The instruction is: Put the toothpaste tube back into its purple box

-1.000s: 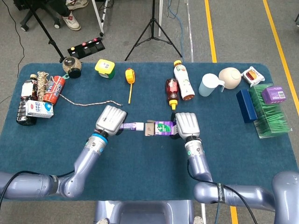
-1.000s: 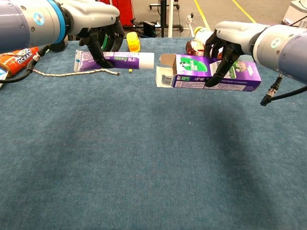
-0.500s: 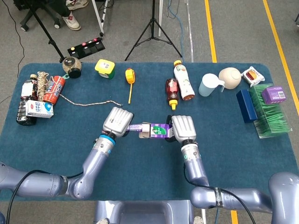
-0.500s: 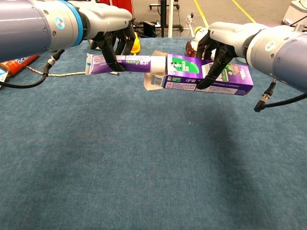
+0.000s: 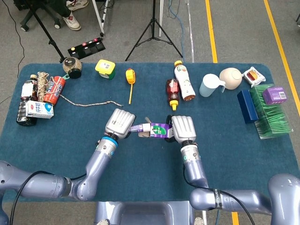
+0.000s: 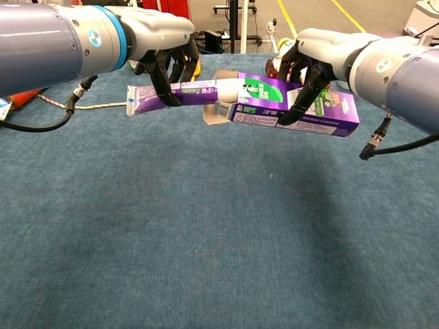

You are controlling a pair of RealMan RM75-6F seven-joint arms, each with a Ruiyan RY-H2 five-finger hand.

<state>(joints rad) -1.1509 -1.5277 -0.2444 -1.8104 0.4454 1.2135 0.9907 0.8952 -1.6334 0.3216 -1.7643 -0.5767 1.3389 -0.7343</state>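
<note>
Held the toothpaste tube (image 6: 171, 94) in the left hand (image 6: 164, 51), fingers (image 6: 159, 81) wrapped over the tube's middle, flat crimped end sticking out toward 9 o'clock in the chest view. Gripped the purple box (image 6: 302, 106) in the right hand (image 6: 317, 58), fingers (image 6: 302, 96) curled down over its top and front face. Kept both above the blue table (image 6: 206, 233), at its middle, tube and box lined up end to end, the box tilted a little. Met at the box's open end, cap end of the tube level with the spread flaps (image 6: 221, 110); cannot tell whether the cap sat inside the opening or only against it.

Seen from the head view: left hand (image 5: 120, 124) at 9 o'clock of the box (image 5: 159, 130), right hand (image 5: 183, 129) at 3 o'clock, tube (image 5: 139, 127) between. Lay farther back at 12 o'clock, two bottles (image 5: 180, 86); at 10 o'clock, a rope (image 5: 89, 104).
</note>
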